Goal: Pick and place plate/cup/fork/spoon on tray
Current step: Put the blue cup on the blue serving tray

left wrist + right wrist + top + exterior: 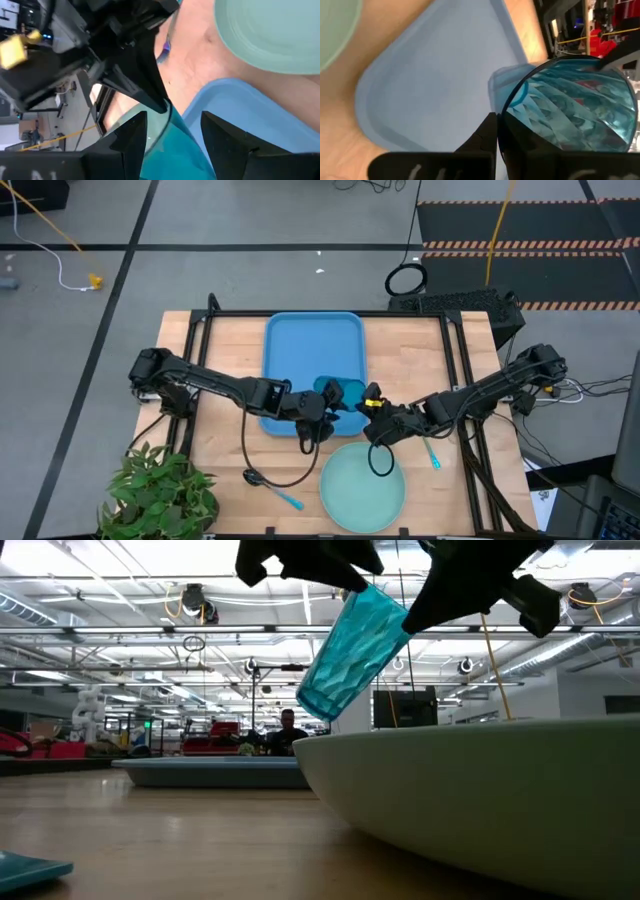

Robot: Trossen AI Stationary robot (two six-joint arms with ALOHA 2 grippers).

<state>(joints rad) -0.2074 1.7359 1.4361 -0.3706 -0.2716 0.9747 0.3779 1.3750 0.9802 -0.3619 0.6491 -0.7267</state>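
- Near edge of counter (420, 350): plate (362, 483), spoon (270, 485) and fork (433, 452) lie off the tray (300, 350), not yet placed.
- Cup (338, 393) is held tilted over the tray's near right corner, both pincers at it.
- Right pincer (496, 132) is clenched on the cup rim; left pincer (172, 135) is spread around it.
- Step judged: cup placement or handover. Next: cup uprighted, lowered onto tray, released.

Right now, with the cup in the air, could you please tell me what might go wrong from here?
The small translucent teal tumbler hangs tilted, pinched only at its rim by the right gripper, so it may slip. The left gripper crowds right beside it; the two could collide. It hangs near the bright blue rectangular tray's corner, so a drop might bounce off.
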